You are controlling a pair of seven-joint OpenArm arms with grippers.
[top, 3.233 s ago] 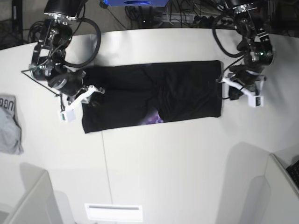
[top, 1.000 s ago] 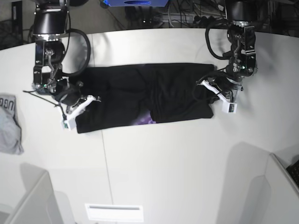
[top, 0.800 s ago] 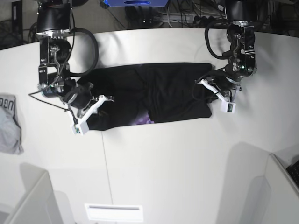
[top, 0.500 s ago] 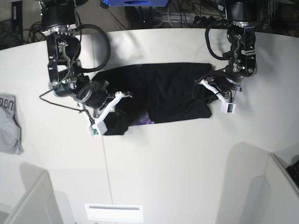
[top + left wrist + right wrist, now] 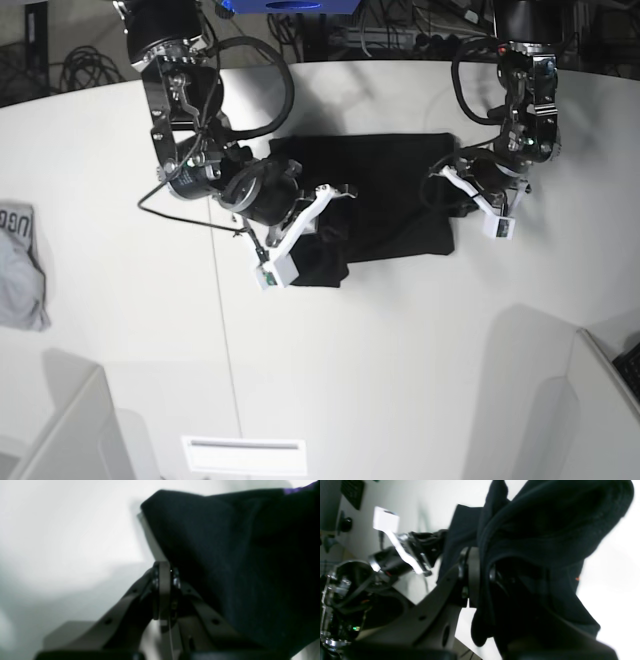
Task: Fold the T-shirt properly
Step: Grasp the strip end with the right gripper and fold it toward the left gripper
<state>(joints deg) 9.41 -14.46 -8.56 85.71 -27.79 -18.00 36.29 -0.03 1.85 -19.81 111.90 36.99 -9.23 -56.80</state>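
- The T-shirt [image 5: 390, 195] lies on the white worktop [image 5: 400, 350] nearer its far edge than its near edge, about midway between the side edges.
- Its long axis runs side to side across the worktop, parallel to the far edge; the cloth makes a dark, roughly rectangular band, bunched and doubled over at the end held by the right claw.
- The right claw [image 5: 318, 205] is clamped on that end of the shirt; in the right wrist view the black fabric [image 5: 545, 542] wraps over and between its fingers [image 5: 472, 577] and hangs in thick folds, with a small orange speck showing at one edge.
- The left claw [image 5: 470, 185] sits at the opposite end of the shirt, its fingers [image 5: 163, 587] pressed together; in the left wrist view the black cloth [image 5: 237, 562] rises right beside them, and whether a hem is pinched between them cannot be told.
- A sliver of purple [image 5: 297, 488] shows at the top edge of the cloth in the left wrist view.
- A small grey garment [image 5: 20, 265] lies at the worktop's side edge, well apart from the shirt, beyond the right arm.
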